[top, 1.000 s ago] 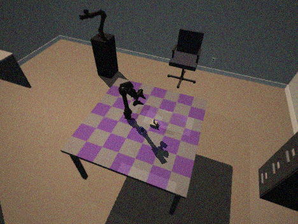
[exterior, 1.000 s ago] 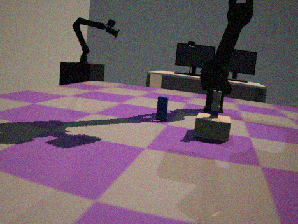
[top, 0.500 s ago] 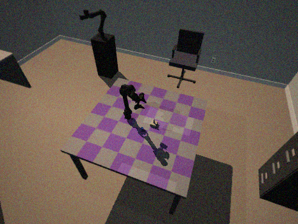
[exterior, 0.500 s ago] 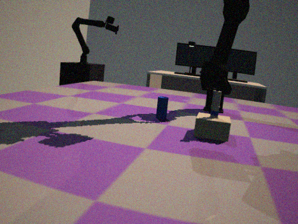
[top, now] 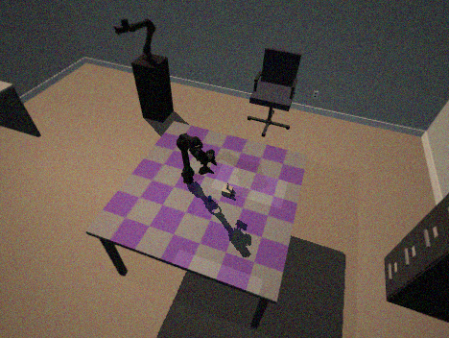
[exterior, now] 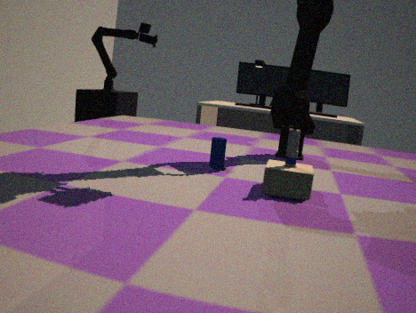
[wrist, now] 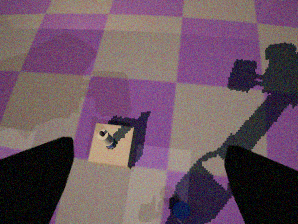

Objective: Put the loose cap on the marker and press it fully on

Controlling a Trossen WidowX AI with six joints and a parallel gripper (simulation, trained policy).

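The tool (top: 211,164) (exterior: 290,156) (wrist: 151,152), its fingers parted with nothing between them, hangs above the checkered desk (top: 158,235) (exterior: 160,253) (wrist: 145,55). In the wrist view the blue marker cap (top: 209,202) (exterior: 218,153) (wrist: 181,209) lies toward five o'clock from the picture's centre, inside the arm's shadow; the exterior view shows it upright and loose, at about ten o'clock from the holder block (top: 227,193) (exterior: 288,180) (wrist: 111,154) and apart from it. Standing on end, the cap presents its sides to a grasp; the parted fingers presumably serve that approach, though they are not yet around it.

The holder block, a pale cuboid, contains the marker (top: 228,187) (exterior: 292,144) (wrist: 106,138), seated in its top and projecting upward, uncapped. The block presumably keeps the barrel vertical so that the cap can be pressed on from above. A blue band shows at the marker's foot. Whether the cap contains anything cannot be told. The next move calls for centring the tool over the cap; a glancing finger could topple it.

Has carried the fingers (top: 214,168) (exterior: 290,156) farther from the worktop (top: 192,264) (exterior: 231,253) (wrist: 140,55)'s far edge in the top view, toward the near one, shifting the arm's shadow (top: 241,236) (exterior: 76,196) (wrist: 280,75) too.
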